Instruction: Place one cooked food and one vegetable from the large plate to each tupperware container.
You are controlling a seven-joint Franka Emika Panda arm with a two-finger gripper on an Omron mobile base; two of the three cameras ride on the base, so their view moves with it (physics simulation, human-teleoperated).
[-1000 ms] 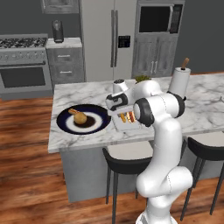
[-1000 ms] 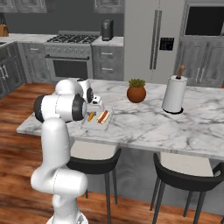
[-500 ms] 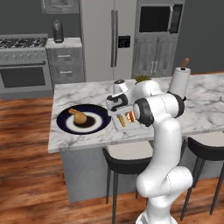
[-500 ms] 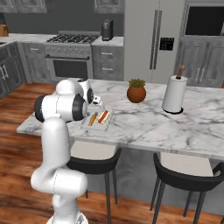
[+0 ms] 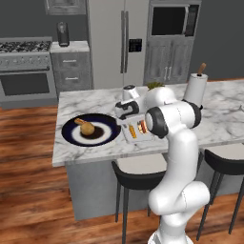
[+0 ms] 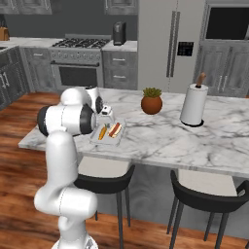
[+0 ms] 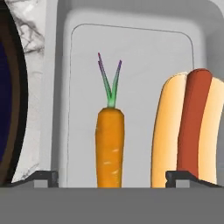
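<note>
The carrot (image 7: 109, 148) is bright orange with a green and purple top. The hot dog (image 7: 188, 129) has a red-brown sausage in a pale yellow bun. The tray (image 7: 144, 48) is light grey. The plate (image 5: 78, 138) is dark blue with a pale ring, and a golden-brown food (image 5: 86, 127) sits on it. The counter (image 6: 160, 138) is white marble with grey lines. The pot (image 6: 151, 104) is red-brown with a green plant.

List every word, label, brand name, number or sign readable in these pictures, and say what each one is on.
None can be read.
The fridge door panel is a dark patch too small to read.
The container, carrot, hot dog, plate and paper towel roll carry no print.
</note>
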